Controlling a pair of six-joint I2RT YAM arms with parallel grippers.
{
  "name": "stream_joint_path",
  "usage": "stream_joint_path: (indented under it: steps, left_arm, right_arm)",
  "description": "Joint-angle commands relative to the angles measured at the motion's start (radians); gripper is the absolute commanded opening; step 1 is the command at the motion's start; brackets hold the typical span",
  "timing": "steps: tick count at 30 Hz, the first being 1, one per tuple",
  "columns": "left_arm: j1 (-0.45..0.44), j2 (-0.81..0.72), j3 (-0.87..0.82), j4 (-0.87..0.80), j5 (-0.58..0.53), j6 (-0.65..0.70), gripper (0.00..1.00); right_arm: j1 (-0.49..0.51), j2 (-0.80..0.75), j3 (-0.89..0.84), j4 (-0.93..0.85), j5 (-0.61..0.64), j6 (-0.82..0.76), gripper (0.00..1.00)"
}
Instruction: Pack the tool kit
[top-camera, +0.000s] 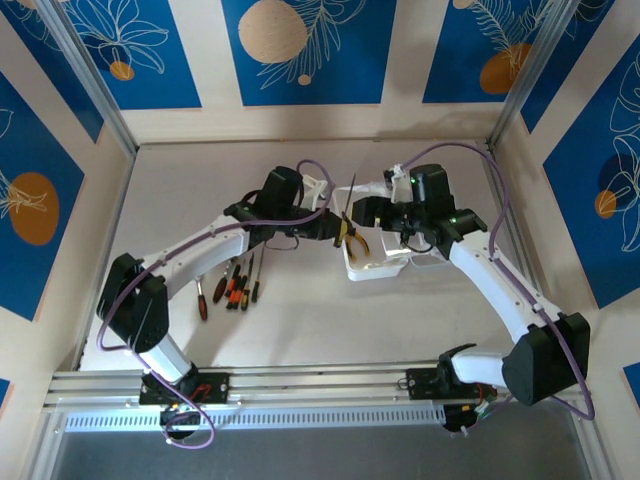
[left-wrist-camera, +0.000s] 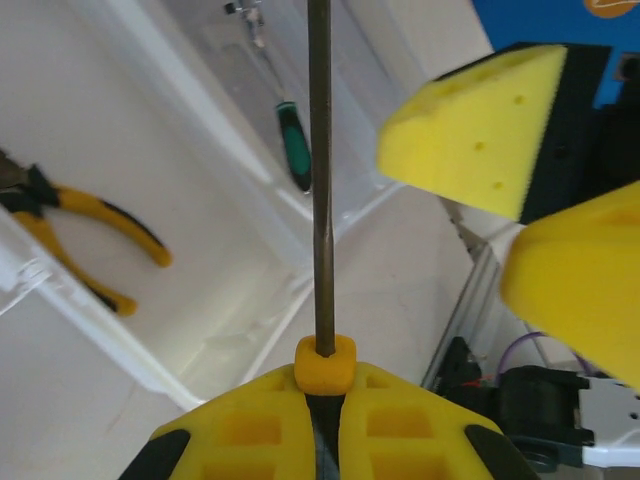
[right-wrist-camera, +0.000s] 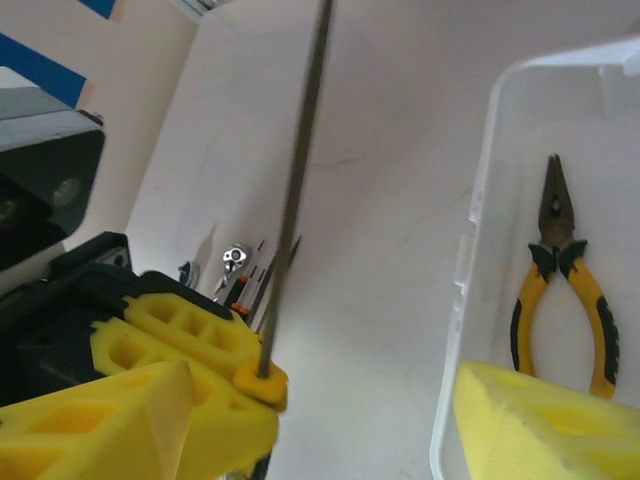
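**Top external: pliers in the case, screwdriver gripped beside it**

Top external view has the translucent white case (top-camera: 372, 268) lying open on the bench (top-camera: 300, 325), right of centre and just below both wrists. Yellow-handled pliers (top-camera: 350, 236) lie in it; the right wrist view shows them flat on the tray floor, jaws shut. In the left wrist view a green-handled ratchet (left-wrist-camera: 295, 148) lies behind translucent plastic past the tray's wall, and I cannot tell which compartment that is.

The left end effector (top-camera: 336, 228) is clamped on the handle of a long-shafted screwdriver (top-camera: 352, 196), with an orange collar showing right at its fingers (left-wrist-camera: 400, 425). The bare shaft points straight out from them, by the case's edge.

The right end effector (top-camera: 374, 213) is spread wide and grips nothing. Its yellow pads (left-wrist-camera: 470, 125) sit near the shaft without touching it.

A row of loose tools (top-camera: 232, 287) lies on the bench well left of the case, a metal ratchet (right-wrist-camera: 234, 257) among them.
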Motion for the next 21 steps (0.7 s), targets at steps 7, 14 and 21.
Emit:
stream_joint_path:
  steps: [7,14,21]
  left_arm:
    - [-0.039,0.007,0.004,0.127,0.091,-0.043,0.00]
    - [-0.039,0.007,0.004,0.080,0.032,-0.015,0.09]
    - [0.015,-0.040,0.054,-0.186,-0.193,0.150,0.84]
  right_arm:
    - [0.009,0.075,0.010,0.111,-0.080,0.047,0.39]
    - [0.004,0.054,0.009,0.093,-0.066,0.038,0.00]
    - [-0.079,0.034,0.041,-0.043,-0.053,-0.053,0.00]
